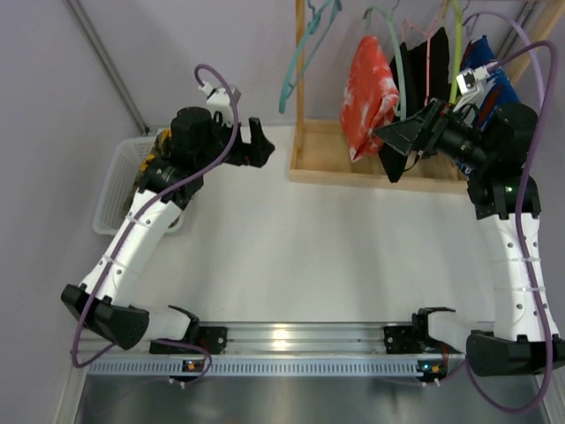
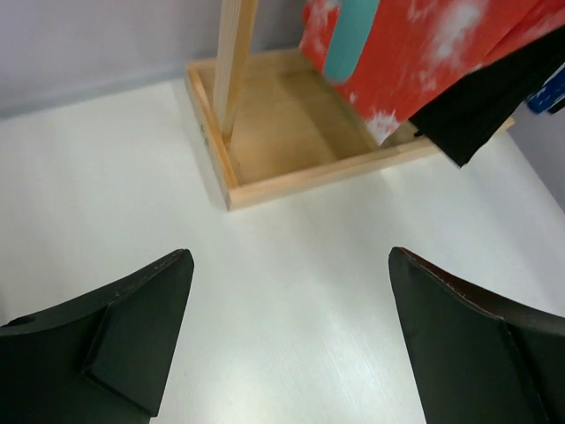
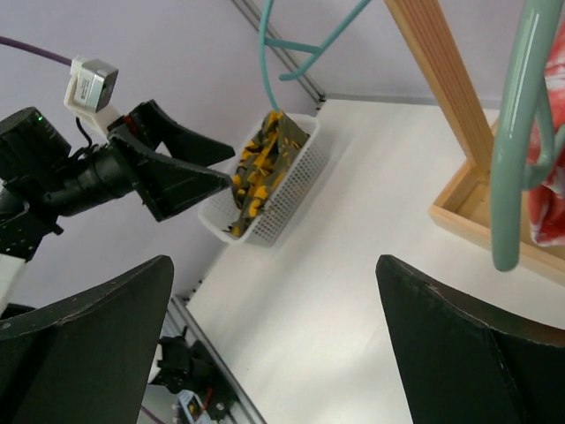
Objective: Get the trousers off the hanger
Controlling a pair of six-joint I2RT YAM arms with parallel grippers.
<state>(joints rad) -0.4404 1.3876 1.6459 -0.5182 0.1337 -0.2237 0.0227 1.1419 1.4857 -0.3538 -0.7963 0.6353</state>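
White mesh basket (image 1: 113, 187), wooden rack base (image 1: 320, 152)

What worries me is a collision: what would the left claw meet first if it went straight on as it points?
Probably the hanging red trousers, above the wooden stand base; the left claw points towards them. Depth is unclear: the hanger could come first.

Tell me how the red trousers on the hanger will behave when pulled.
Probably floppy: the red trousers hang in soft folds over the hanger. Likely light, so they may slide off, though the thin hanger could swing along.
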